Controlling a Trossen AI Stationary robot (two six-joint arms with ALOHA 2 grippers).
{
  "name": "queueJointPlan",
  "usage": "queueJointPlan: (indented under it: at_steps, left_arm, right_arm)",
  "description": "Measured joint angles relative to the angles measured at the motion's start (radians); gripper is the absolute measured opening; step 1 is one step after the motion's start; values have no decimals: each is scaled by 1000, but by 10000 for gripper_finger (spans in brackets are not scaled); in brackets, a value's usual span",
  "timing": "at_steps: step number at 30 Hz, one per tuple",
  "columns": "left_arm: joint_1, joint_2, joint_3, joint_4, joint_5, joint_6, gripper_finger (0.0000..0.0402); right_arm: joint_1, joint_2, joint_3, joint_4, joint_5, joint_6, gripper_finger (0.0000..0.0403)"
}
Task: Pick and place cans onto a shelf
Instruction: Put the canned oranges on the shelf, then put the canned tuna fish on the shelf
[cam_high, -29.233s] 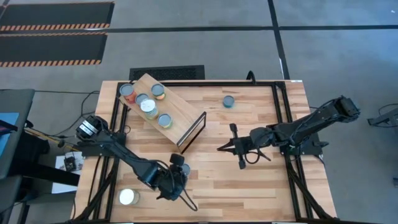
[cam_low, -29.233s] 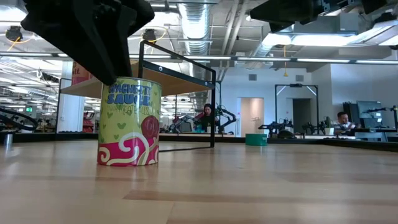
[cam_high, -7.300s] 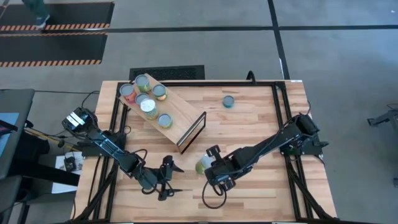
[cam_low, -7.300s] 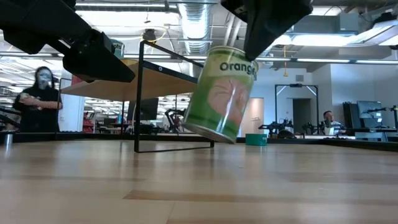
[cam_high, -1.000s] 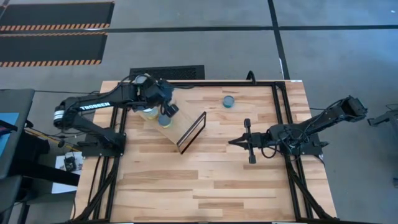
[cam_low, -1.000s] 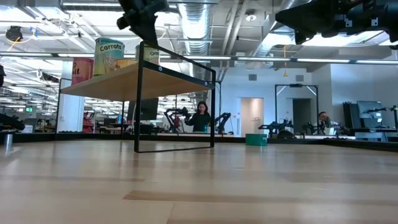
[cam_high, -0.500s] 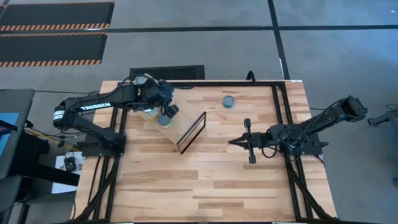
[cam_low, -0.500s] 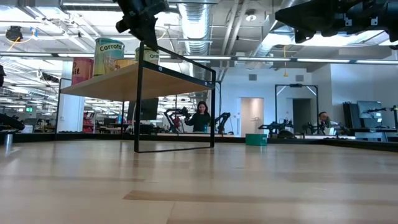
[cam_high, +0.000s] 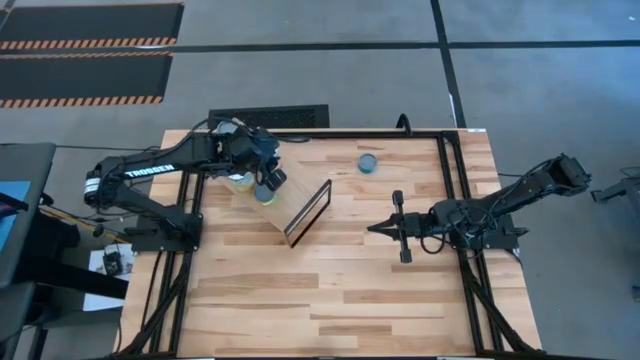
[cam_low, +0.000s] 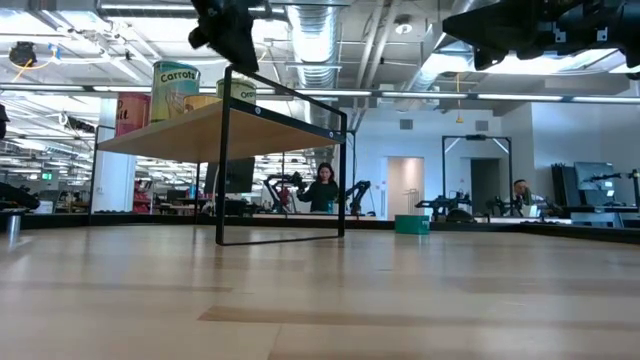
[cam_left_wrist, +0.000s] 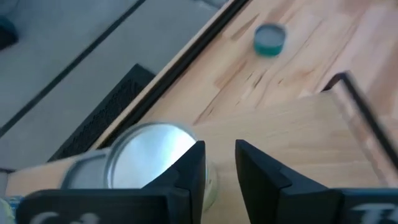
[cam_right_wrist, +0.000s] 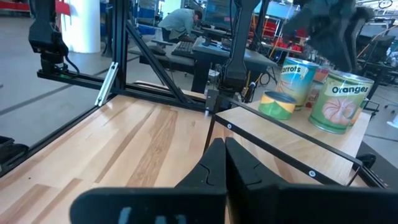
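The light-wood shelf stands at the table's far left, its dark-edged end panel toward the middle. Several cans stand on it: an "Oranges" can, a "Carrots" can and a low yellow one. My left gripper is open and empty above the shelf, just over a silver-lidded can that stands beside one finger. It also shows in the low view. A blue-lidded can stands alone on the tabletop, far of centre. My right gripper is shut and empty, right of the shelf.
A black metal frame runs along the table's edges. Bare planked tabletop fills the near half. In the low view the shelf top stands raised on its dark frame, and people show in the room behind.
My left gripper has risen over the cans on the shelf and moved toward the table's far side. The two cans from the near tabletop now stand on the shelf.
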Motion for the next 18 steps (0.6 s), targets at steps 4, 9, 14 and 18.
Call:
queueJointPlan:
  at_steps: [4,9,14,18]
  left_arm:
    - [-46,-57,16,5,-11,23,85]
    - [-178,-153,-48,43,-17,53,86]
    - [-379,-273,-291,277,-13,56,65]
    - [-547,-368,-532,572,-7,71,37]
  right_arm:
    - [0,0,0,-10,0,0,7]
    - [-3,0,0,-23,6,0,7]
    - [-31,0,0,-95,106,30,7]
    - [-96,0,0,-156,158,97,7]
